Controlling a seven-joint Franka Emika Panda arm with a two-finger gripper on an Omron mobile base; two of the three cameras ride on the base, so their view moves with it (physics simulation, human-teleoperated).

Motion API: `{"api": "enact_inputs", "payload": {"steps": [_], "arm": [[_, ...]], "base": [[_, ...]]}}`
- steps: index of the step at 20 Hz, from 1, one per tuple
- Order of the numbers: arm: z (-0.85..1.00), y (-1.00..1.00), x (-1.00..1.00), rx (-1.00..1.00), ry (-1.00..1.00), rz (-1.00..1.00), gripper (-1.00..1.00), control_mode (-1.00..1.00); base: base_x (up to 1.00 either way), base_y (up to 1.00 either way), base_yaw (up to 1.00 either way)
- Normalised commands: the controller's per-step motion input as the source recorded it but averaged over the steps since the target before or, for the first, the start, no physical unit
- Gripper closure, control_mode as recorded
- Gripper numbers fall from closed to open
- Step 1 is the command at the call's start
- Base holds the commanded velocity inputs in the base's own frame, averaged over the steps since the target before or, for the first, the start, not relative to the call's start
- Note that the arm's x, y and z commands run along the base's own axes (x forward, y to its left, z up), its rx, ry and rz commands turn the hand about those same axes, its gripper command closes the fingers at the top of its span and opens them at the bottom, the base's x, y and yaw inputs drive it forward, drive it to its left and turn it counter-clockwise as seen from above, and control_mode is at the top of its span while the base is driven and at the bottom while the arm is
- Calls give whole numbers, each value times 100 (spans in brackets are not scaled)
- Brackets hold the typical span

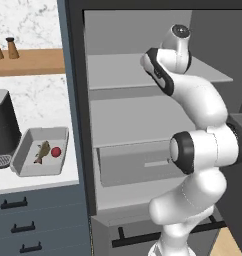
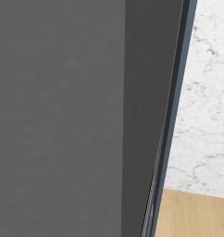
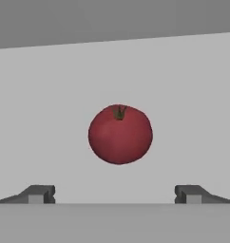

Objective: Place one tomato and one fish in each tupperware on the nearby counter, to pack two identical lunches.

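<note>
One glossy red tomato (image 3: 120,135) with a small green stem lay in the middle of the hand view, on a pale grey flat surface, and the two dark finger tips (image 3: 40,194) of the gripper (image 3: 115,194) stood wide apart at the bottom, one at each side of it. The jaws were fully released and they touched nothing; the tomato was ahead of them, not between them. In the left base view the white jointed arm (image 1: 200,150) rose from the lower right and bent up into a dark grey open cabinet with flat grey shelves (image 1: 138,120) and a wide grey drawer (image 1: 135,162) with a handle slot. To the left of this cabinet was the white counter (image 1: 38,181) above dark blue-grey drawers with black bar handles. On it stood one shallow grey rectangular tupperware (image 1: 24,161), and inside this tray a small tan-brown fish (image 1: 42,151) lay just beside a second small red tomato (image 1: 56,152). A black appliance (image 1: 3,127) stood at the left of the tray, close to it. Above, a wooden wall shelf (image 1: 33,62) carried two small brown shakers (image 1: 12,48). The right base view showed a dark grey panel (image 2: 63,115), a marble wall and some wooden floor.
</note>
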Motion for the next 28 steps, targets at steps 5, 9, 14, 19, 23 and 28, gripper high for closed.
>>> {"api": "enact_inputs", "payload": {"steps": [5,9,14,19,23,28], "arm": [[-16,0,64,0,0,0,-100,-100],[-12,0,48,0,0,0,-100,-100],[-9,0,32,0,-1,0,100,-100],[-8,0,0,0,-8,0,100,-100],[-28,0,-12,0,-15,0,100,-100],[-4,-2,-78,5,-44,0,100,-100]], "base": [[0,0,0],[0,0,0],[0,0,0],[0,0,0],[0,0,0],[0,0,0]]}}
